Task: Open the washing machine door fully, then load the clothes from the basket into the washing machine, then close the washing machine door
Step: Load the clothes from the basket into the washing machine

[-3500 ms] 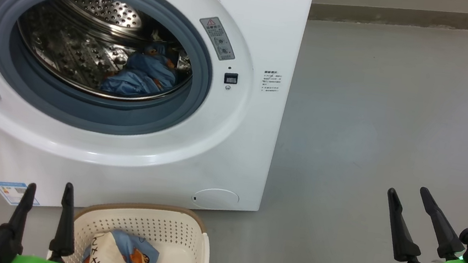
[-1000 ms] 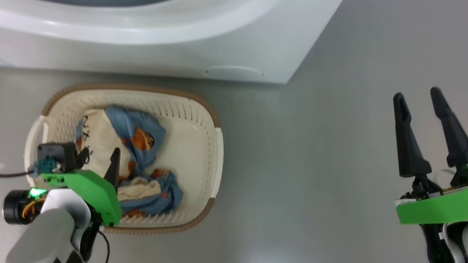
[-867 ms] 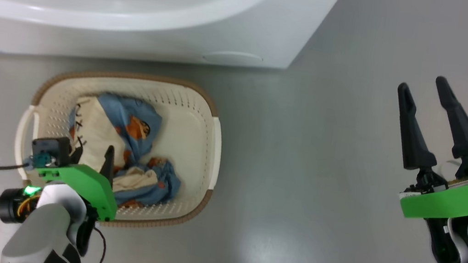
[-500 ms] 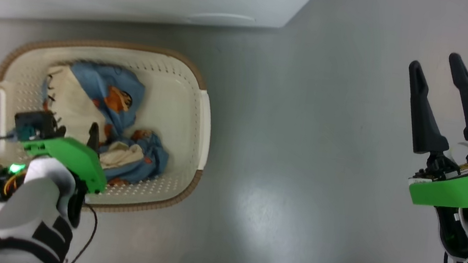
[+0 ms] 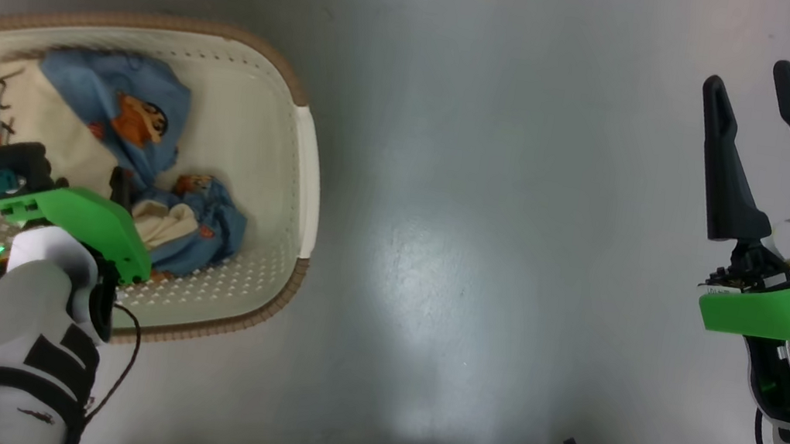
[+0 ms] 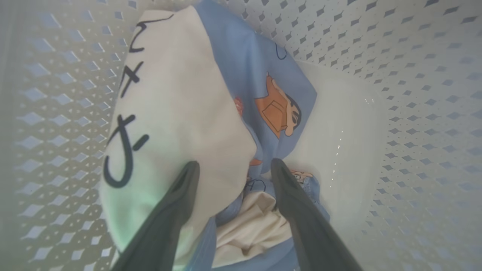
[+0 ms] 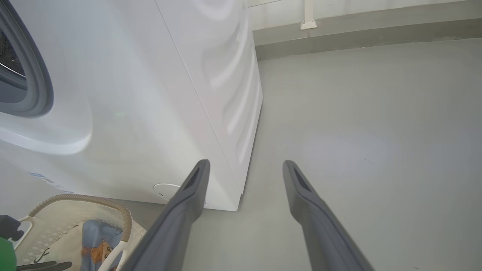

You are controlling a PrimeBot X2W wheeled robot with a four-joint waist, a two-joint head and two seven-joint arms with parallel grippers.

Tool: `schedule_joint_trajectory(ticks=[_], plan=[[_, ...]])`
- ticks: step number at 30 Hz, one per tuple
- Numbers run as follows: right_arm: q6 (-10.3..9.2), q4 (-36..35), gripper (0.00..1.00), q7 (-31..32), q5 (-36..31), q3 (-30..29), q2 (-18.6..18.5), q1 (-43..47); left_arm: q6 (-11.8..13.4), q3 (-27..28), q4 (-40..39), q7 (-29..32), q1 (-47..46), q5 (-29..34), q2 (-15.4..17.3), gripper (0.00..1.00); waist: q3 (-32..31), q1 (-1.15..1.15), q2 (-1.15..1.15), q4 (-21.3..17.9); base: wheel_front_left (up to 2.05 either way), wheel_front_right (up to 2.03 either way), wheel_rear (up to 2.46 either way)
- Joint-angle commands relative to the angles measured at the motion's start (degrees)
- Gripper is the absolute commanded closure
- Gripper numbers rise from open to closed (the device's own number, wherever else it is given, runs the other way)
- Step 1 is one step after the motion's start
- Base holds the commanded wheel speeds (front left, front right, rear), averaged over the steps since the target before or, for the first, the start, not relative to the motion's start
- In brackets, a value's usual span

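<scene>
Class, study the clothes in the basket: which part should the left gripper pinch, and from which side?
Likely the bulging cream-and-blue fold of the clothes, from above: the basket walls block the sides, and the open left gripper straddles that fold.

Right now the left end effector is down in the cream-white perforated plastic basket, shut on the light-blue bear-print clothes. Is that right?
Not shut: the left end effector is down in the cream-white perforated plastic basket, but open, its fingers apart at the light-blue bear-print clothes. The left wrist view shows it.
</scene>
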Motion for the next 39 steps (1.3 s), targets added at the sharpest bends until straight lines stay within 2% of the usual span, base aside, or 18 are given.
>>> schedule_joint_trajectory(ticks=[1,19,27,28,30,31,32,33,34,39], plan=[[0.25,-1.63,0.00,-0.46,-0.04,0.86,-0.64,1.03,0.69,1.38,0.07,0.12,1.28,-0.68,2.54,0.00,1.75,-0.01,0.00,-1.44,0.00,0.00,0.00],[0.25,-3.46,0.00,-0.46,-0.64,0.31,-0.81,1.40,1.43,1.44,0.33,-0.01,-1.85,-2.32,3.96,0.00,6.34,-0.01,0.00,-3.16,0.00,0.00,0.00],[0.25,-3.42,0.00,-0.46,-0.85,-0.01,-0.41,1.52,-1.00,0.50,0.36,0.68,-2.46,-2.57,4.36,0.00,7.21,-0.01,0.00,-3.75,0.00,0.00,0.00],[0.25,-3.38,0.00,-0.46,-0.87,-0.03,-0.37,1.47,-1.16,0.42,0.36,0.69,-2.49,-2.63,4.34,0.07,7.20,-0.01,0.00,-3.76,0.00,0.00,0.00],[0.25,-3.27,0.00,-0.46,-0.91,0.01,-0.31,1.31,-1.33,0.29,0.37,0.96,-2.44,-2.76,4.27,0.34,7.07,-0.01,0.00,-3.75,0.00,0.00,0.00],[0.25,-3.22,0.00,-0.46,-0.91,0.06,-0.28,1.24,-1.38,0.23,0.37,1.26,-2.36,-2.84,4.24,0.51,6.98,-0.01,0.00,-3.76,0.00,0.00,0.00],[0.25,-3.19,0.00,-0.46,-0.91,0.11,-0.26,1.19,-1.40,0.16,0.37,1.50,-2.31,-2.90,4.23,0.61,6.89,-0.01,0.00,-3.77,0.00,0.00,0.00],[0.25,-3.17,0.00,-0.46,-0.90,0.15,-0.25,1.15,-1.44,0.09,0.37,1.65,-2.29,-2.96,4.23,0.94,6.83,-0.01,0.00,-3.77,0.00,0.00,0.00],[0.25,-3.15,0.00,-0.46,-0.90,0.17,-0.25,1.12,-1.62,-0.02,0.37,1.84,-2.28,-3.00,4.21,1.00,6.77,-0.01,0.00,-3.77,0.00,0.00,0.00],[0.25,-2.88,0.00,-0.46,-0.93,0.25,-0.49,1.06,-2.17,-0.18,0.38,1.33,-2.31,-3.43,4.11,1.00,6.48,-0.01,0.00,-3.62,0.00,0.00,0.00]])
